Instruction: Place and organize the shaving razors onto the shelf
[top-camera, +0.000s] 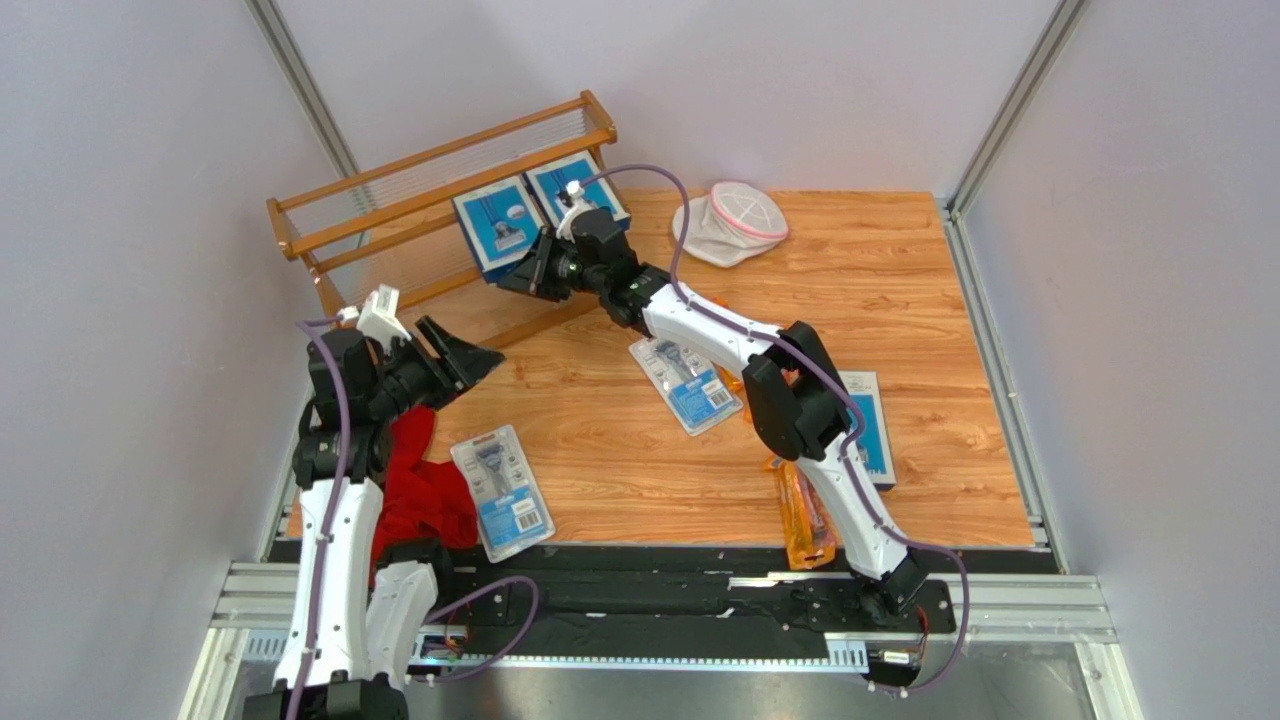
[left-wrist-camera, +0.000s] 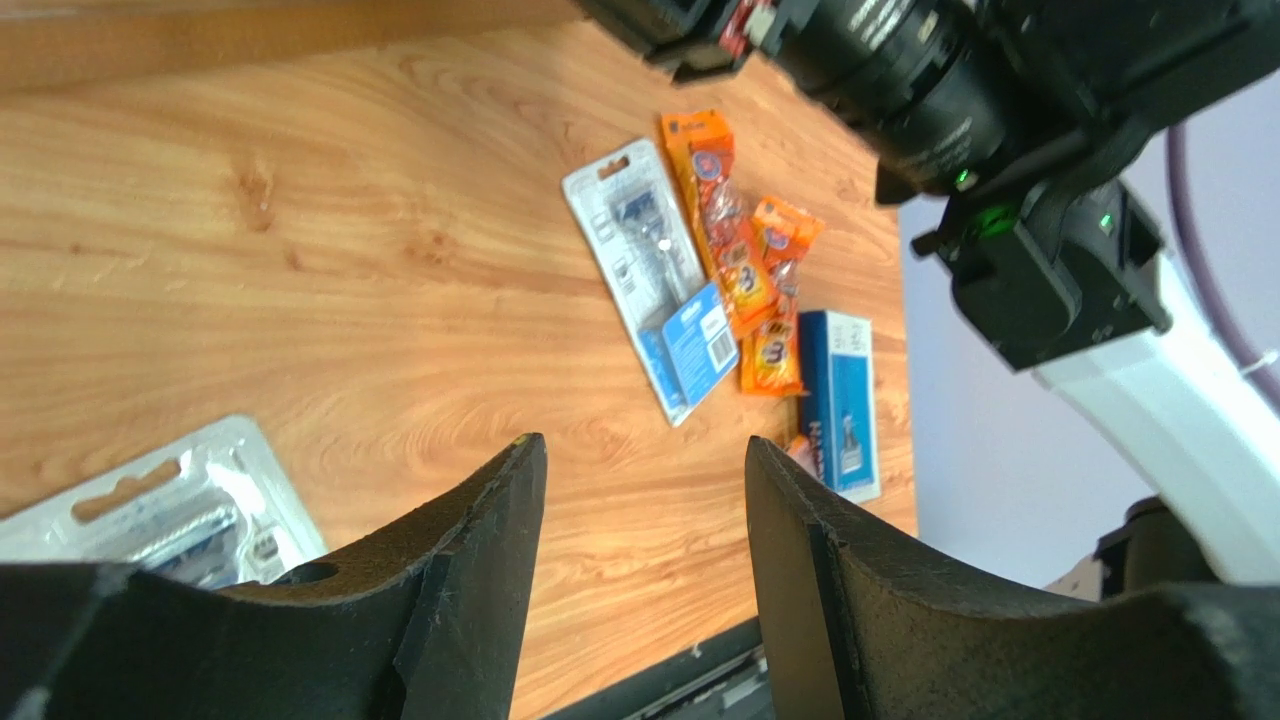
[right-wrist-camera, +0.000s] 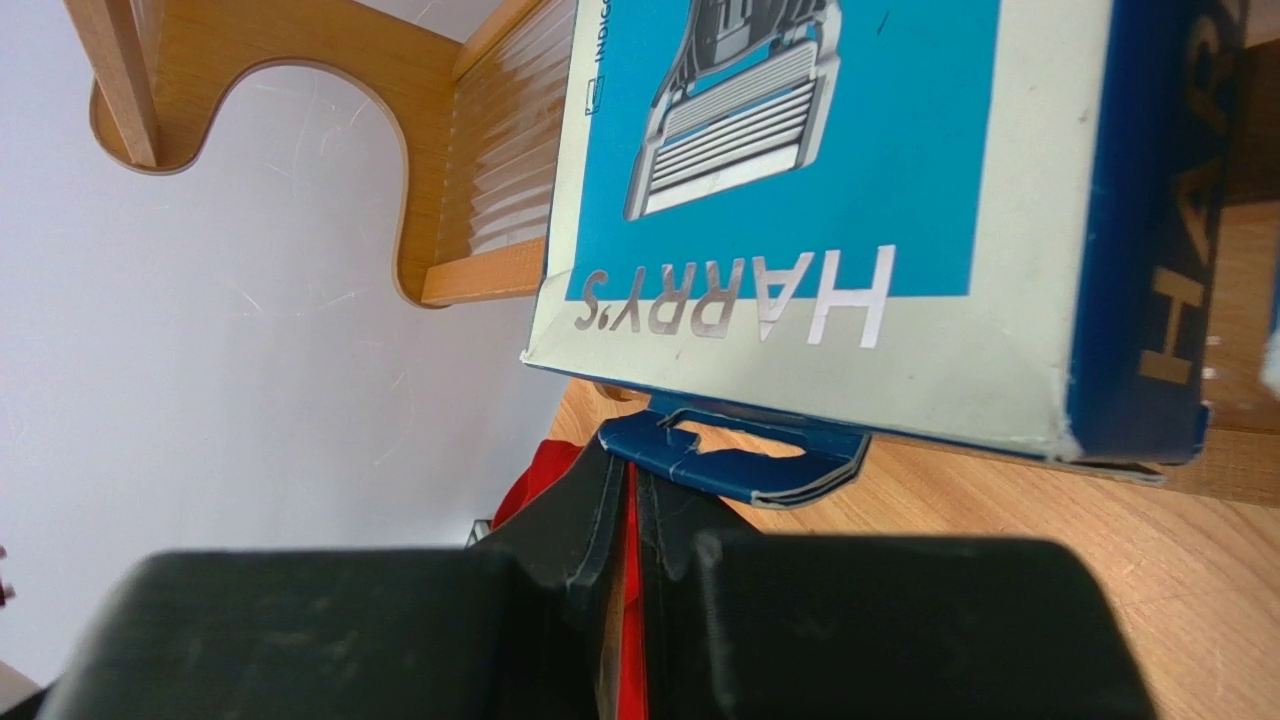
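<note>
TOP VIEW
Shelf: the shelf (top-camera: 436, 195) stands at the far left of the table (top-camera: 631, 450), against the back wall.
On the shelf: a left blue box (top-camera: 501, 225) and a right blue box (top-camera: 571, 188) lean side by side on its lower tier.
Right gripper: the right gripper (top-camera: 534, 275) sits at the lower edge of those two boxes.
Left gripper: the left gripper (top-camera: 458, 357) hovers over bare table in front of the shelf, jaws apart.
Loose razors: a near blister pack (top-camera: 504, 483) lies beside the red cloth (top-camera: 421, 488). A middle blister pack (top-camera: 684, 383) lies under the right arm. A third blue box (top-camera: 869, 428) and the orange bags (top-camera: 804, 518) lie at the right.
Other: a white pouch (top-camera: 733, 221) lies at the back.

LEFT WRIST VIEW
Jaws: both fingers (left-wrist-camera: 466, 555) stand about half open with only table between them; nothing is held.
Beyond: the middle blister pack (left-wrist-camera: 654, 270), the orange bags (left-wrist-camera: 751, 278) touching it, and the third blue box (left-wrist-camera: 839, 398).

RIGHT WRIST VIEW
Jaws: the fingers (right-wrist-camera: 571, 510) are pressed together.
Box: a blue box (right-wrist-camera: 842, 195) marked HARRY'S leans on the shelf's slats (right-wrist-camera: 496, 165); its hang tab touches the fingertips, and whether it is pinched cannot be told.
</note>
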